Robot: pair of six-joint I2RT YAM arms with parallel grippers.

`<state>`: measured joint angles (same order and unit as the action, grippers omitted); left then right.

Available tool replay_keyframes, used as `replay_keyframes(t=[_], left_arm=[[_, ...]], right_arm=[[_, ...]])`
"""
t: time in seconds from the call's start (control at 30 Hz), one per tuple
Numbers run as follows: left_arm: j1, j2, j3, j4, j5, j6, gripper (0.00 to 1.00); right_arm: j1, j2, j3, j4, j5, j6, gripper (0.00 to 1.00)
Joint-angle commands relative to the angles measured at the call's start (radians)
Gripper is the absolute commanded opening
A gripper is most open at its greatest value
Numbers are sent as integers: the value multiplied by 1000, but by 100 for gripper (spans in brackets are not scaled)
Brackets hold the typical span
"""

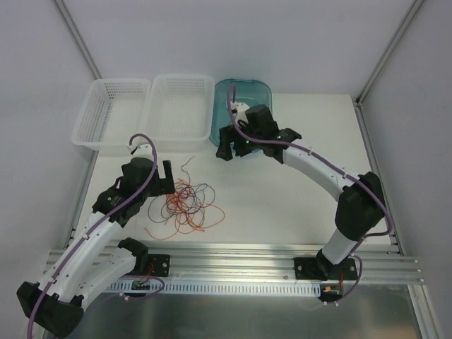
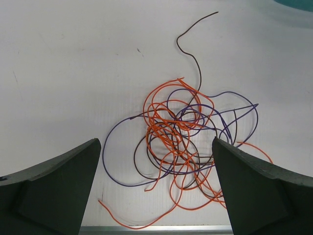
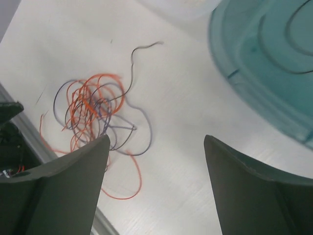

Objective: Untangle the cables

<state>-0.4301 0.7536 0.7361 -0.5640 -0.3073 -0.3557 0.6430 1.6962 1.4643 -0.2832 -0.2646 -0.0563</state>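
The cables (image 1: 185,205), a loose knot of orange, purple and dark wires, lie on the white table (image 1: 296,191) just in front of the left gripper (image 1: 164,176), whose fingers are spread wide with nothing in them. The right gripper (image 1: 234,150) is also spread wide and empty. It hangs at the near edge of a teal plastic tub (image 1: 244,95), with the knot well off to its left. A thin dark strand (image 3: 287,39) curls inside the tub. Two white mesh baskets (image 1: 116,113) (image 1: 182,106) sit beyond the left gripper, beside the tub.
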Motion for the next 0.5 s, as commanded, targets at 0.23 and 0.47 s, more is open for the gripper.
replay_keyframes(t=[0.23, 0.47], left_arm=[[10, -34, -14, 3, -18, -15, 99], [10, -69, -17, 3, -42, -19, 99]], right_arm=[[251, 72, -209, 214, 12, 246, 82], [328, 212, -150, 279, 16, 319, 79]])
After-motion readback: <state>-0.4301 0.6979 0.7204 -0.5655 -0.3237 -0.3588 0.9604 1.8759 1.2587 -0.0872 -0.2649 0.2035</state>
